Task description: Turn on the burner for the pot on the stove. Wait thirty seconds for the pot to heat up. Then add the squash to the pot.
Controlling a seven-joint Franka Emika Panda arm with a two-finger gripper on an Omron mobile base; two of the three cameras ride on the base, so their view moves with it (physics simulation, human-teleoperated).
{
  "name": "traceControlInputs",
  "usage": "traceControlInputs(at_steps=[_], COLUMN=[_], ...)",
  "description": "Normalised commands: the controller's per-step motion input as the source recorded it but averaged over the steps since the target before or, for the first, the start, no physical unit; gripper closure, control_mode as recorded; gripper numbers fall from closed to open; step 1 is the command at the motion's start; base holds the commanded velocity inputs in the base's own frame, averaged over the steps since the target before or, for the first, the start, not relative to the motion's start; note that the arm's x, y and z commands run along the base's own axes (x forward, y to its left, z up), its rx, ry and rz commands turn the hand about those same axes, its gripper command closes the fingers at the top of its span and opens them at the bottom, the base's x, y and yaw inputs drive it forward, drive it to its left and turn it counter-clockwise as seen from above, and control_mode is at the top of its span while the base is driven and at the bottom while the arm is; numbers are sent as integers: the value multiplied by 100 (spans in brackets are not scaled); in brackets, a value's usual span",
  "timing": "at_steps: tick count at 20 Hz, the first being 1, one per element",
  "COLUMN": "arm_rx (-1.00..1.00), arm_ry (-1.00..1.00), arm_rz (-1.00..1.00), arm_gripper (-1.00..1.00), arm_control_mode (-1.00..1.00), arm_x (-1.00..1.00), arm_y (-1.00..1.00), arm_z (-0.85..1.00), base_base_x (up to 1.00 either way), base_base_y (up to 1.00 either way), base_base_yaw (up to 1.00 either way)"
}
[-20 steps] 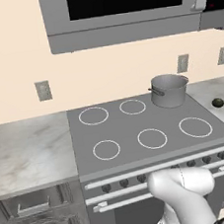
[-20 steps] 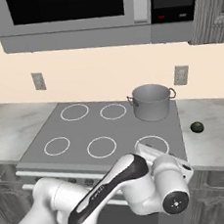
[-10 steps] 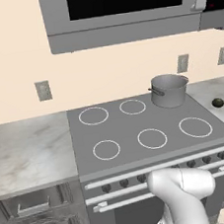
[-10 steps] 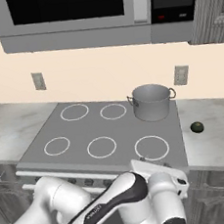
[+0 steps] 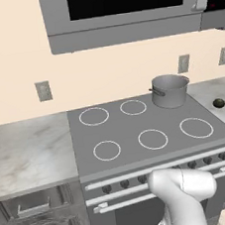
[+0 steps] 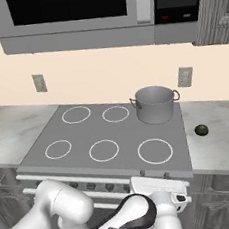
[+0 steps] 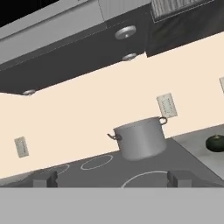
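The grey metal pot (image 5: 170, 90) (image 6: 155, 104) (image 7: 140, 139) stands on the back right burner ring of the dark flat-top stove (image 5: 127, 132) (image 6: 123, 133). The small dark green squash (image 5: 218, 103) (image 6: 201, 130) (image 7: 216, 142) lies on the counter right of the stove, apart from the pot. My gripper (image 7: 112, 179) is open and holds nothing. It sits low at the stove's front edge and looks across the top toward the pot. In the right base view the white hand (image 6: 157, 184) hangs just in front of the stove's front right corner, by the row of dark knobs (image 5: 142, 179).
A grey microwave (image 5: 121, 8) (image 6: 69, 11) hangs over the stove. Marble counters flank it on the left (image 5: 25, 155) and right (image 6: 220, 139). Wall outlets (image 5: 43, 90) (image 6: 184, 77) sit behind. My white arm (image 5: 182, 196) rises in front of the oven door.
The hand has sunk a little and drifted left along the stove's front edge. The jaws stay open. Pot and squash have not moved.
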Motion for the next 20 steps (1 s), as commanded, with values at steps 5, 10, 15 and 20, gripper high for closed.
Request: traceControlInputs(at_steps=[5,10,15,20], arm_rx=[-1,-6,-5,-11], arm_ry=[-18,-1,5,9], arm_rz=[5,3,2,-5], arm_gripper=[-100,-100,-100,-100], arm_control_mode=[-100,-100,-100,-100], arm_x=[0,-12,-11,0], arm_y=[5,31,28,23], arm_z=[-31,-20,-29,-51], base_base_x=[0,0,0,0], base_base_y=[0,0,0,0], base_base_yaw=[0,0,0,0])
